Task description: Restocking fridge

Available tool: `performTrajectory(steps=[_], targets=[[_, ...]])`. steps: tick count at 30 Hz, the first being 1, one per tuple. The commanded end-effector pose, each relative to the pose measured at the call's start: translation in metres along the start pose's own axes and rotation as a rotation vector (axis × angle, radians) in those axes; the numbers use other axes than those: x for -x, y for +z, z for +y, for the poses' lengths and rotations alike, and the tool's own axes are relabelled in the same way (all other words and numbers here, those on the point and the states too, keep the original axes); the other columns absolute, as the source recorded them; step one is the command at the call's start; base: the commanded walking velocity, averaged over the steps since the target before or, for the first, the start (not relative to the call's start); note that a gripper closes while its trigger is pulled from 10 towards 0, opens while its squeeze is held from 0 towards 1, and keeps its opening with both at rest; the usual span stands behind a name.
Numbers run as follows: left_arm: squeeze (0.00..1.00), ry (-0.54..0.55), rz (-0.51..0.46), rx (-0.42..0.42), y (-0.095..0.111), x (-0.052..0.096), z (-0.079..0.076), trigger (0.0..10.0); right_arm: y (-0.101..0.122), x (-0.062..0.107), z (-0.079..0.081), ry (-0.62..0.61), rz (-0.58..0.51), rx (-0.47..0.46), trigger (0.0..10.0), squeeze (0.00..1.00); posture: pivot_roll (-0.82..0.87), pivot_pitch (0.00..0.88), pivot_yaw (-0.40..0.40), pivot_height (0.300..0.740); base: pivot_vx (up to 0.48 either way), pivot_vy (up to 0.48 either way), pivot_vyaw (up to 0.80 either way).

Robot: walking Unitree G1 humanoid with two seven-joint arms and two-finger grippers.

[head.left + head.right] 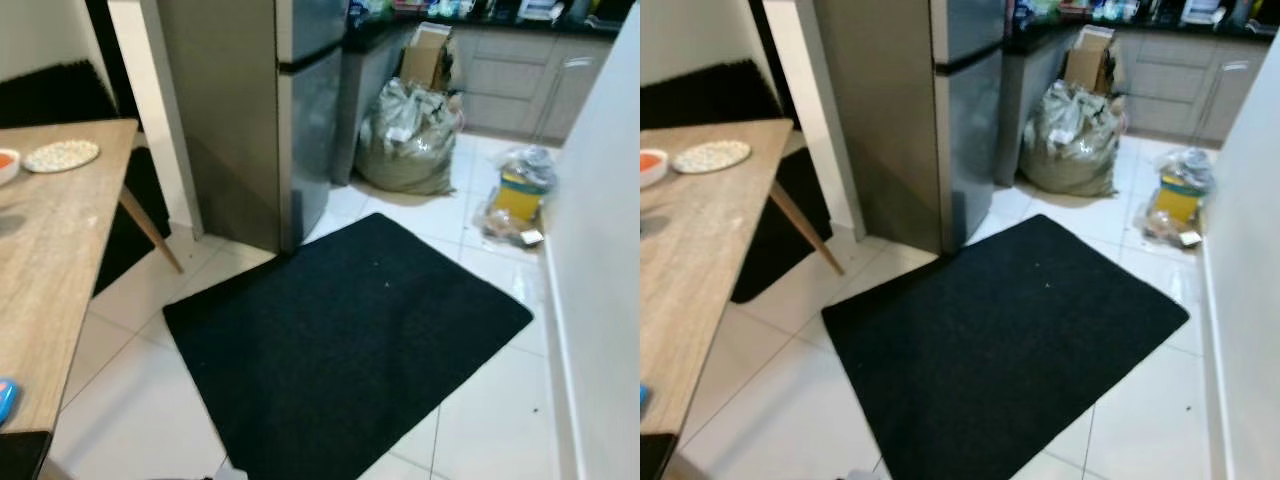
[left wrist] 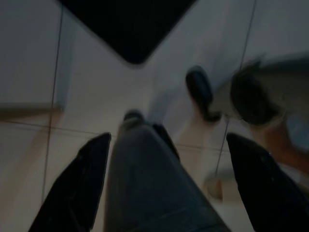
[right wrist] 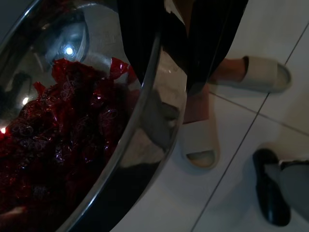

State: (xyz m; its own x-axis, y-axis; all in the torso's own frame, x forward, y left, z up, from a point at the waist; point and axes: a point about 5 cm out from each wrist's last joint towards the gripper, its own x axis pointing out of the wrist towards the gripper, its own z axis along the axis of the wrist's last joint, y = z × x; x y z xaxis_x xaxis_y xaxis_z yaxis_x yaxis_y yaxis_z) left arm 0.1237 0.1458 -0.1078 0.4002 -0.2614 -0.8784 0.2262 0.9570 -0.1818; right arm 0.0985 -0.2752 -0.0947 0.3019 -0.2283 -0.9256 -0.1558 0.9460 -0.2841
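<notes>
Currently held: steel bowl (image 3: 96,145) of red wrapped items (image 3: 58,145), pinched by right gripper (image 3: 145,38).
Left gripper (image 2: 169,183): spread, empty.
Risk: bowl tipped walking to fridge (image 1: 260,110).

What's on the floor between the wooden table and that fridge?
Mostly bare white tiles, plus the near corner of the black mat, seen from the head views. The fridge stands shut beyond the table.

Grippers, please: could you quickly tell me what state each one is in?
Left gripper: open, holding nothing.
Right gripper: shut on the steel bowl rim.
</notes>
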Motion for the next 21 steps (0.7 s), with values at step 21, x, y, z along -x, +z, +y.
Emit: performTrajectory(steps=[21], targets=[[0.0, -0.014, 0.019, -0.013, -0.0038, 0.0009, 0.0007, 10.0, -0.0103, 0.0005, 0.0054, 0.028, 0.042, 0.002, 10.0, 0.0, -0.05, 0.0, -0.011, 0.74, 0.036, 0.0, -0.22]])
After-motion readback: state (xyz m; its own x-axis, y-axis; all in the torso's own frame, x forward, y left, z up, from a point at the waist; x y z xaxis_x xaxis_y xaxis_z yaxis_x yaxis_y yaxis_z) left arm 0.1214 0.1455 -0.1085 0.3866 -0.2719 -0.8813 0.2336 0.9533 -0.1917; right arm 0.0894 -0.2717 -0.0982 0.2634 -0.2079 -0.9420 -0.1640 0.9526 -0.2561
